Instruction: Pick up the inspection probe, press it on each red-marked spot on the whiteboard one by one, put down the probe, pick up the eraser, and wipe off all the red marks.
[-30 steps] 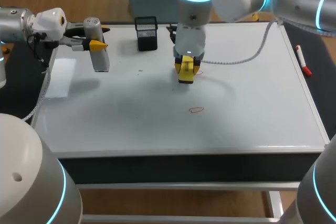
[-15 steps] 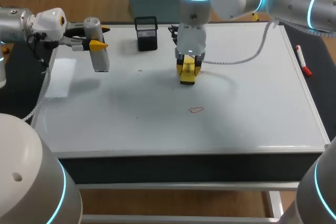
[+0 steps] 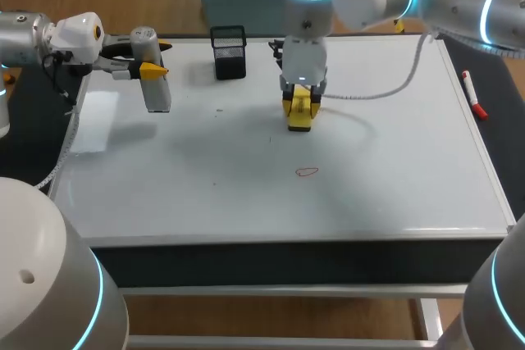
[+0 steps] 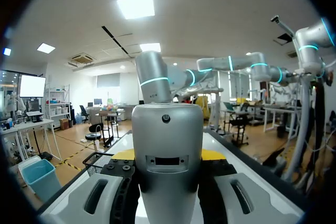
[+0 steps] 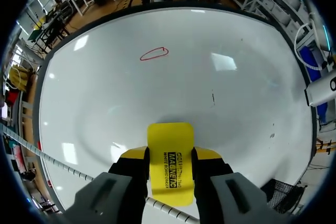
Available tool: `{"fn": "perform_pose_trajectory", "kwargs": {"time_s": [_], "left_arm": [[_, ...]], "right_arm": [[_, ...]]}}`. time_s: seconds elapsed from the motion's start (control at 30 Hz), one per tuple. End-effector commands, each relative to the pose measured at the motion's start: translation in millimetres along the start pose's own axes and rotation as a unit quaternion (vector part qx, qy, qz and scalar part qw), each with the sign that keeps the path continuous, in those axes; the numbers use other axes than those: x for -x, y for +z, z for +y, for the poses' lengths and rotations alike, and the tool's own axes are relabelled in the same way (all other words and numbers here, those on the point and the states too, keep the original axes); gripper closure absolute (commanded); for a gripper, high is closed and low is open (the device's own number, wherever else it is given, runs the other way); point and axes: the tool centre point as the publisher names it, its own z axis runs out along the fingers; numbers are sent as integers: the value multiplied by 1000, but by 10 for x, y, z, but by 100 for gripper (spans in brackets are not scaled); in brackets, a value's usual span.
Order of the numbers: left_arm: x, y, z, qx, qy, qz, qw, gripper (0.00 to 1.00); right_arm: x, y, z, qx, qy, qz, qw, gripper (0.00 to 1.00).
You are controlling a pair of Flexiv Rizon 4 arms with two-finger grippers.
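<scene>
Eraser (image 5: pixel 169 150) is sitting pinched between the right gripper's (image 5: pixel 169 162) fingers, plain in its wrist view and the head view, at the far middle of the whiteboard (image 3: pixel 394 170), a red mark (image 3: pixel 307 172) lying nearer. Left gripper (image 4: pixel 168 156) is clamping the probe (image 4: pixel 167 124) far left.

The left pincer (image 4: pixel 168 155) grips the grey inspection probe (image 4: pixel 167 129) between its fingers.
</scene>
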Motion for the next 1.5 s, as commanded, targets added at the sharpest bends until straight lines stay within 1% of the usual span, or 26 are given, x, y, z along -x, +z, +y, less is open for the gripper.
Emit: {"fn": "perform_pose_trajectory", "kwargs": {"time_s": [0.03, 0.3, 0.5, 0.7, 0.9, 1.0, 1.23, 1.5], "left_arm": [[-19, 5, -21, 1, 1, -2, 1000, 100], [-19, 5, -21, 1, 1, -2, 1000, 100], [-19, 5, -21, 1, 1, -2, 1000, 100], [-19, 5, -21, 1, 1, -2, 1000, 100], [-19, 5, -21, 1, 1, -2, 1000, 100], [-19, 5, -21, 1, 1, -2, 1000, 100], [-19, 5, -21, 1, 1, -2, 1000, 100], [-19, 5, -21, 1, 1, -2, 1000, 100]], "right_arm": [[-125, -27, -51, -4, 8, 0, 1000, 100], [-398, -33, -121, -8, 37, 1, 999, 100], [-564, -51, -137, -10, 55, -3, 998, 100], [-675, -90, -150, -16, 66, -2, 998, 100], [-742, -229, -76, -44, 66, -1, 997, 100], [-809, -313, -62, -58, 68, 3, 996, 100], [-964, -445, -83, -69, 77, -2, 995, 100], [-1084, -475, -116, -70, 88, -5, 994, 100]]}}
